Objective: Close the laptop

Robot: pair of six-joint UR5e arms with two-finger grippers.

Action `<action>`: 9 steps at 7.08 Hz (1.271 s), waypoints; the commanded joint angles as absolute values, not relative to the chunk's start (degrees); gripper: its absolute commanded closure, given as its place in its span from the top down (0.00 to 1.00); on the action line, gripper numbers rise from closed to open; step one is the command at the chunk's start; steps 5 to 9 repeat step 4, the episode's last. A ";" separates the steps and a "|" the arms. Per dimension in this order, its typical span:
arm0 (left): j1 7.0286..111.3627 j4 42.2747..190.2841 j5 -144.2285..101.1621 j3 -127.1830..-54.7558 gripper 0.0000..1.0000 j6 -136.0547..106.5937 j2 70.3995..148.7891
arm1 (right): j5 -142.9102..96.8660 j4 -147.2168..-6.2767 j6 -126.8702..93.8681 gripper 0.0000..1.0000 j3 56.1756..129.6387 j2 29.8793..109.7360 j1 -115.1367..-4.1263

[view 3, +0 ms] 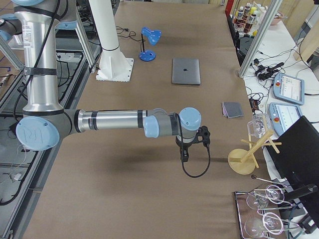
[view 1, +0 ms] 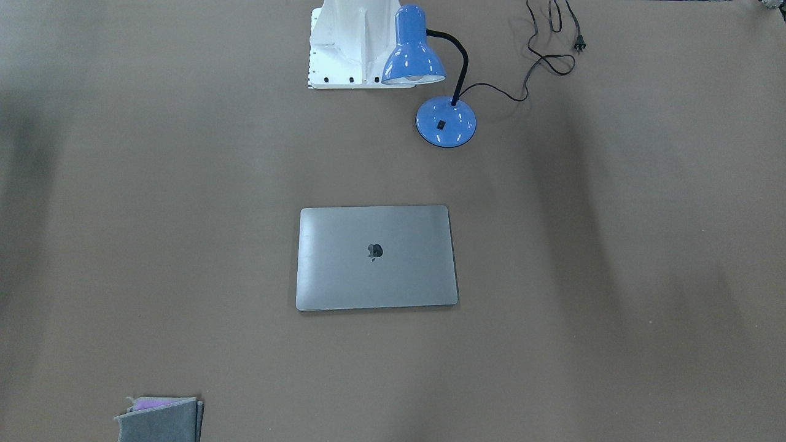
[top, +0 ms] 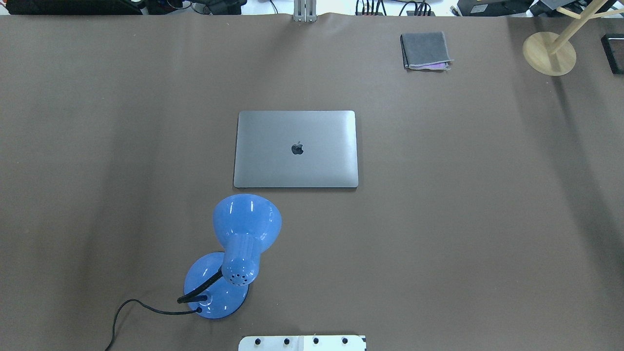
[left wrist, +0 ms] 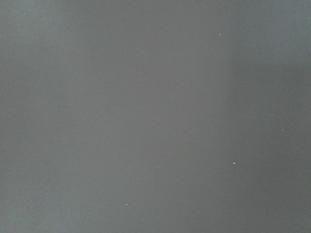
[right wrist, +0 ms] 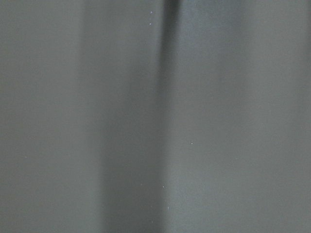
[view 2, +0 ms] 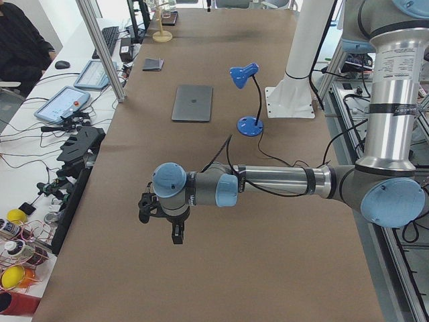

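Laptop: the laptop (top: 296, 148) is lying flat, lid down, mid-table (top: 463, 219).
Left claw: the left gripper (view 2: 176, 236) is hanging over bare table, well apart from the laptop; its opening I cannot tell.
Right claw: the right gripper (view 3: 185, 155) is hanging likewise; opening I cannot tell.

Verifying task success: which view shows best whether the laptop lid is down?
Overhead exterior: the laptop is centred and unobstructed, with its lid down flat. Front-facing shows nearly the same, flipped. Both side views show it small and far off. The wrist views show only table surface.
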State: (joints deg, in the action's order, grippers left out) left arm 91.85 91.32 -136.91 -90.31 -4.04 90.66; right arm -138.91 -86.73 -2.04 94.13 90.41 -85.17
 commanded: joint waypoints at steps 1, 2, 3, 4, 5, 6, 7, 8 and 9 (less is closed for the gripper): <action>91.85 91.32 -136.93 -90.35 0.98 -4.04 90.70 | -138.96 -86.75 -2.02 1.00 94.13 90.35 -85.17; 91.85 91.32 -136.85 -90.26 0.98 -4.04 90.70 | -138.96 -86.84 -2.11 1.00 94.13 90.35 -85.17; 91.85 91.32 -136.93 -90.26 0.98 -3.96 90.70 | -138.96 -86.84 -2.28 1.00 94.13 90.35 -85.17; 91.85 91.32 -136.85 -90.26 0.98 -4.04 90.70 | -138.96 -86.84 -2.29 1.00 94.22 90.26 -85.17; 91.85 91.32 -136.85 -90.26 0.98 -4.04 90.70 | -138.96 -86.84 -2.29 1.00 94.22 90.26 -85.17; 91.85 91.32 -136.85 -90.26 0.98 -4.04 90.70 | -138.96 -86.84 -2.29 1.00 94.22 90.26 -85.17; 91.85 91.32 -136.85 -90.26 0.98 -4.04 90.70 | -138.96 -86.84 -2.29 1.00 94.22 90.26 -85.17; 91.85 91.32 -136.85 -90.26 0.98 -4.04 90.70 | -138.96 -86.84 -2.29 1.00 94.22 90.26 -85.17; 91.85 91.32 -136.85 -90.26 0.98 -4.04 90.70 | -138.96 -86.84 -2.29 1.00 94.22 90.26 -85.17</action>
